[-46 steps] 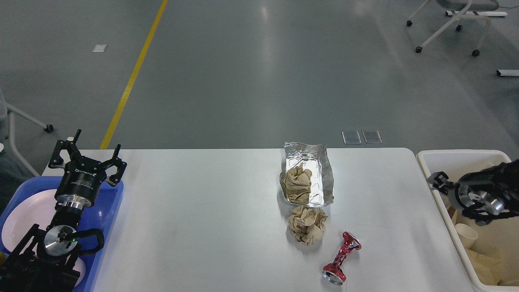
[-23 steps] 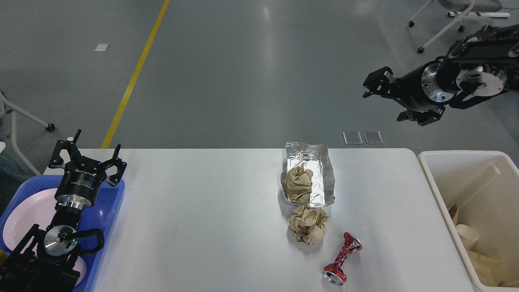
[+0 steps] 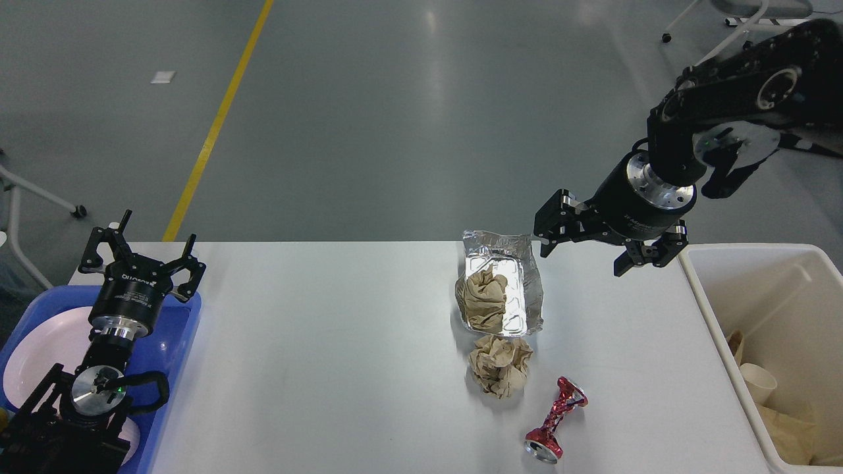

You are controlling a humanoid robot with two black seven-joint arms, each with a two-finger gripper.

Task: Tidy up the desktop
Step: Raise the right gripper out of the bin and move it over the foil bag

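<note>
Desktop (image 3: 329, 342), white with rounded corners, is filling the lower middle of the head view, between a blue tray (image 3: 172, 342) at its left end and a cream bin (image 3: 714, 309) at its right. On it a foil tray (image 3: 520, 289) is lying near the far edge, holding a brown paper wad (image 3: 482, 297). A second wad (image 3: 500, 364) is sitting on the desktop just in front of the foil tray, and a crushed red can (image 3: 555, 419) is lying near that wad, closer to the front edge.

Left gripper (image 3: 141, 247) is hanging over the far end of the blue tray with its fingers spread wide and nothing between them. A white plate (image 3: 39, 349) is lying in that tray, partly hidden by the arm.

Right gripper (image 3: 583, 247) is hovering above the desktop's far right part, between the foil tray and the bin, apart from both. Its fingers are standing apart, holding nothing.

Inside the bin a paper cup (image 3: 757, 382) and crumpled brown paper (image 3: 787, 428) are lying against the left wall.
</note>
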